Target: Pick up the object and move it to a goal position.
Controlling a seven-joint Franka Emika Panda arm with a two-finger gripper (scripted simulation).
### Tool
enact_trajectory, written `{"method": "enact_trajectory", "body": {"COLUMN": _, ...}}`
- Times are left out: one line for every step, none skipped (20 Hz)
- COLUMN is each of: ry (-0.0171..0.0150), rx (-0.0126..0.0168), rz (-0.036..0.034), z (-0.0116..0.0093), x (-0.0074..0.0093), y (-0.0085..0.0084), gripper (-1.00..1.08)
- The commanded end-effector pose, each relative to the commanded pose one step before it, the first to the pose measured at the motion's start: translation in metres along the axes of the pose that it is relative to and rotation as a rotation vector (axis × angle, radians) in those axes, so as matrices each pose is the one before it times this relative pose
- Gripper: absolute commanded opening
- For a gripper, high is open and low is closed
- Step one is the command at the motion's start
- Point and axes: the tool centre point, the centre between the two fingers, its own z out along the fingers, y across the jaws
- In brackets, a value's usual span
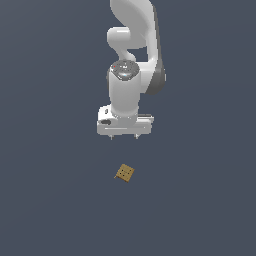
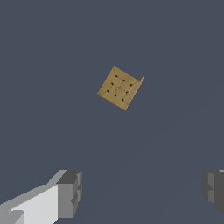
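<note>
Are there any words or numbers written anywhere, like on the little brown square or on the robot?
None: no words, numbers or signs can be read in either view.
The small flat tan-brown square block bears only dark dots and thin lines, no letters.
The white robot arm and its gripper carry no label; small reddish specks on the arm's grey round cap are too small to read as anything.

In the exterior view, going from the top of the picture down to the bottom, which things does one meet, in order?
White robot arm → white gripper with its two short fingers apart and empty → small flat tan-brown square block with dark dots, lying on the dark grey floor.
</note>
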Motion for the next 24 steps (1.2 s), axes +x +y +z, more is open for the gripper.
{"method": "enact_trajectory", "body": {"ry": 0.0, "rx": 0.0, "rz": 0.0, "z": 0.0, "x": 0.0, "y": 0.00001, "gripper": 1.0}}
{"method": "enact_trajectory", "body": {"ry": 0.0, "rx": 0.0, "rz": 0.0, "z": -0.00005, "x": 0.00008, "y": -0.00008, "gripper": 1.0}}
{"method": "enact_trajectory", "body": {"ry": 0.00057, "rx": 0.00072, "rz": -0.00076, "z": -0.00048, "x": 0.00018, "y": -0.00057, "gripper": 1.0}}
{"method": "enact_trajectory", "body": {"ry": 0.00065, "rx": 0.00085, "rz": -0.00088, "z": -0.00062, "x": 0.00032, "y": -0.00075, "gripper": 1.0}}
{"method": "enact_trajectory", "body": {"ry": 0.00096, "rx": 0.00125, "rz": -0.00135, "z": -0.0009, "x": 0.00043, "y": -0.00108, "gripper": 1.0}}
{"method": "enact_trajectory", "body": {"ry": 0.00121, "rx": 0.00157, "rz": -0.0018, "z": -0.00115, "x": 0.00052, "y": -0.00137, "gripper": 1.0}}
{"method": "enact_trajectory", "body": {"ry": 0.00141, "rx": 0.00181, "rz": -0.00228, "z": -0.00134, "x": 0.00053, "y": -0.00157, "gripper": 1.0}}
{"method": "enact_trajectory", "body": {"ry": 0.0011, "rx": 0.00139, "rz": -0.002, "z": -0.00109, "x": 0.00038, "y": -0.00123, "gripper": 1.0}}
{"method": "enact_trajectory", "body": {"ry": 0.00082, "rx": 0.00102, "rz": -0.00174, "z": -0.00084, "x": 0.00022, "y": -0.00091, "gripper": 1.0}}
{"method": "enact_trajectory", "body": {"ry": 0.00056, "rx": 0.00067, "rz": -0.00145, "z": -0.0006, "x": 0.00008, "y": -0.00061, "gripper": 1.0}}
{"method": "enact_trajectory", "body": {"ry": 0.00024, "rx": 0.00026, "rz": -0.00091, "z": -0.00031, "x": -0.00004, "y": -0.00025, "gripper": 1.0}}
{"method": "enact_trajectory", "body": {"ry": 0.0, "rx": 0.0, "rz": 0.0, "z": -0.00001, "x": -0.0001, "y": 0.00019, "gripper": 1.0}}
{"method": "enact_trajectory", "body": {"ry": -0.00031, "rx": -0.00036, "rz": 0.00086, "z": 0.00036, "x": 0.00007, "y": 0.00013, "gripper": 1.0}}
{"method": "enact_trajectory", "body": {"ry": -0.00019, "rx": -0.00005, "rz": 0.00218, "z": 0.00045, "x": 0.00039, "y": 0.00016, "gripper": 1.0}}
{"method": "enact_trajectory", "body": {"ry": -0.00012, "rx": 0.00018, "rz": 0.00345, "z": 0.00056, "x": 0.00072, "y": 0.00012, "gripper": 1.0}}
{"method": "enact_trajectory", "body": {"ry": -0.00011, "rx": 0.00032, "rz": 0.00477, "z": 0.00075, "x": 0.00105, "y": 0.00007, "gripper": 1.0}}
{"method": "enact_trajectory", "body": {"ry": -0.00017, "rx": 0.0004, "rz": 0.00628, "z": 0.001, "x": 0.00136, "y": 0.00012, "gripper": 1.0}}
{"method": "enact_trajectory", "body": {"ry": -0.00024, "rx": 0.00043, "rz": 0.0077, "z": 0.00127, "x": 0.00165, "y": 0.00016, "gripper": 1.0}}
{"method": "enact_trajectory", "body": {"ry": -0.00032, "rx": 0.00047, "rz": 0.00917, "z": 0.00154, "x": 0.00193, "y": 0.00021, "gripper": 1.0}}
{"method": "enact_trajectory", "body": {"ry": -0.00038, "rx": 0.00052, "rz": 0.01054, "z": 0.0018, "x": 0.00221, "y": 0.00021, "gripper": 1.0}}
{"method": "enact_trajectory", "body": {"ry": -0.00042, "rx": 0.00058, "rz": 0.01184, "z": 0.00204, "x": 0.00247, "y": 0.00022, "gripper": 1.0}}
{"method": "enact_trajectory", "body": {"ry": -0.00046, "rx": 0.00065, "rz": 0.01324, "z": 0.0023, "x": 0.00275, "y": 0.00021, "gripper": 1.0}}
{"method": "enact_trajectory", "body": {"ry": -0.00051, "rx": 0.00071, "rz": 0.01457, "z": 0.00257, "x": 0.00301, "y": 0.00016, "gripper": 1.0}}
{"method": "enact_trajectory", "body": {"ry": -0.00057, "rx": 0.00075, "rz": 0.01602, "z": 0.00287, "x": 0.00327, "y": 0.00015, "gripper": 1.0}}
